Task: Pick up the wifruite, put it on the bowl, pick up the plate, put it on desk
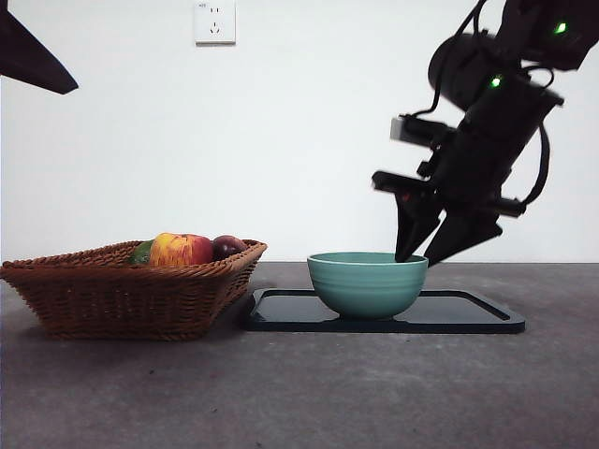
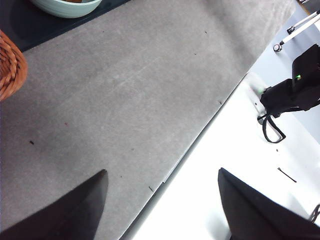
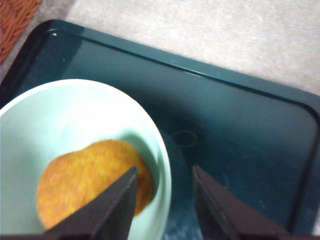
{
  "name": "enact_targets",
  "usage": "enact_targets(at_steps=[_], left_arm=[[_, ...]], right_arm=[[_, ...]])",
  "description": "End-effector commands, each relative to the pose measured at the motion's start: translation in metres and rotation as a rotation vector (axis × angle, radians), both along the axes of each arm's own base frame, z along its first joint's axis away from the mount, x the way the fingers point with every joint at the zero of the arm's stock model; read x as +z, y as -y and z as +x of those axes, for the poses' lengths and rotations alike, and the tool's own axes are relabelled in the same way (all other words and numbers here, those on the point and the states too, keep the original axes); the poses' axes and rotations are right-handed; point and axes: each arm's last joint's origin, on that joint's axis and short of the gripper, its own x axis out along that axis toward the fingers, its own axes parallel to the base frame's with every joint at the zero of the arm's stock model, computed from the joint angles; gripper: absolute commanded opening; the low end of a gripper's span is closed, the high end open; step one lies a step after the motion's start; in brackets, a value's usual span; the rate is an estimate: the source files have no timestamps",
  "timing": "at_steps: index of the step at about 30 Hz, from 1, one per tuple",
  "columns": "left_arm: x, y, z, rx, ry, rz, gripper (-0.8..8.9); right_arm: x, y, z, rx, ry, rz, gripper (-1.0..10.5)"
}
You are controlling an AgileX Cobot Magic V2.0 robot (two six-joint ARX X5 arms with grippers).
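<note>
The wifruite (image 3: 85,180), orange-brown and oval, lies inside the teal bowl (image 3: 60,115); the bowl's wall hides it in the front view. The bowl (image 1: 367,283) stands on the dark rectangular plate (image 1: 468,313), which rests flat on the desk (image 1: 299,393). My right gripper (image 1: 416,262) hangs open just above the bowl's right rim, holding nothing. In the right wrist view its jaws (image 3: 164,168) straddle the rim, one over the fruit and one over the plate (image 3: 240,130). My left gripper (image 2: 162,170) waits open over the desk's edge, a black tip (image 1: 33,56) at the top left.
A brown wicker basket (image 1: 122,295) stands left of the plate, holding a red-yellow apple (image 1: 180,250), a dark plum (image 1: 227,246) and something green (image 1: 142,253). The desk (image 2: 125,90) stretches bare in front of plate and basket. A wall socket (image 1: 214,21) sits behind.
</note>
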Motion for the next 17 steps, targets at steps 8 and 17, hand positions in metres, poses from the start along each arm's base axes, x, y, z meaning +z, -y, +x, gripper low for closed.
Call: enact_targets(at_steps=[8, 17], left_arm=[[0.002, 0.002, 0.001, -0.015, 0.019, -0.007, 3.44], [0.002, 0.002, 0.001, -0.015, 0.023, -0.009, 3.44]], right_arm=[[0.075, 0.012, -0.032, 0.003, 0.146, 0.051, 1.8], [0.126, 0.031, -0.095, 0.084, 0.130, 0.109, 1.8]])
